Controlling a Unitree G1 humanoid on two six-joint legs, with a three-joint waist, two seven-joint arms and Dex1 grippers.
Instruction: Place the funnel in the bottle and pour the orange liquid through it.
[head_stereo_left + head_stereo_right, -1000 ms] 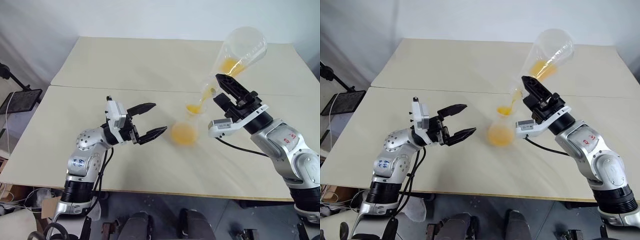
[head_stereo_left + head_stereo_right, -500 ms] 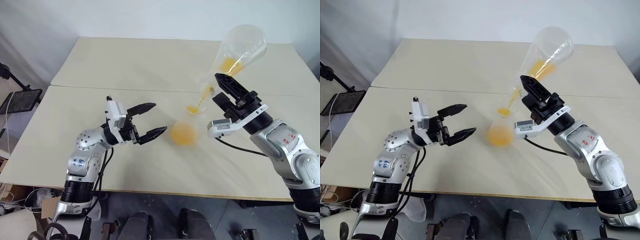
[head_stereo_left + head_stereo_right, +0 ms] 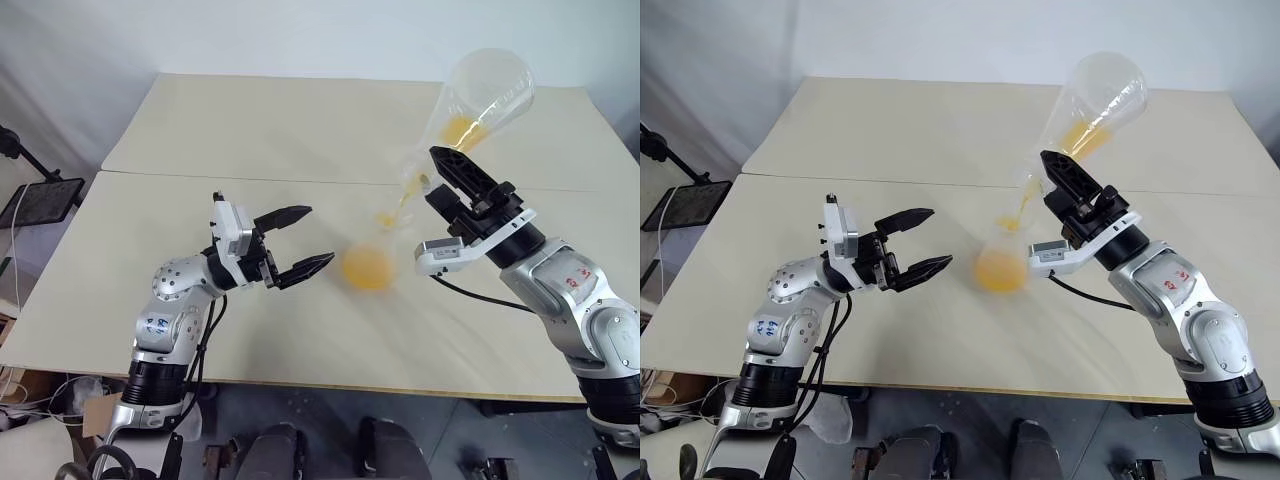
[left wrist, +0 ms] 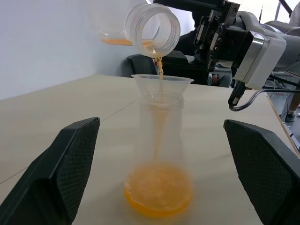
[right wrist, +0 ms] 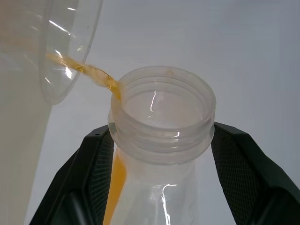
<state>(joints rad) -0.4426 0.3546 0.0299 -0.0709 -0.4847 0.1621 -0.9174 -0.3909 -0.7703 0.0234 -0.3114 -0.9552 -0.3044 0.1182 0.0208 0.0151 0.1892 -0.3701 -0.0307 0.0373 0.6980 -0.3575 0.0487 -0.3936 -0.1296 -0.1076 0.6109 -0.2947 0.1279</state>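
Note:
The bottle stands upright on the table with the funnel seated in its neck. The orange liquid lies in a pool in the bottle's round base. My right gripper is shut on the neck of a clear conical flask, tipped mouth-down above the funnel. A thin orange stream falls from the flask's mouth into the funnel, and a little liquid is left in the flask. My left gripper is open, level with the bottle and just to its left, not touching it.
Two beige tables meet at a seam running across the far side of the bottle. A black stand sits off the table's left edge. The near edge of the table runs below both arms.
The pour goes on. The orange pooled in the funnel has thinned to a narrow stream. Both arms and the bottle have kept still.

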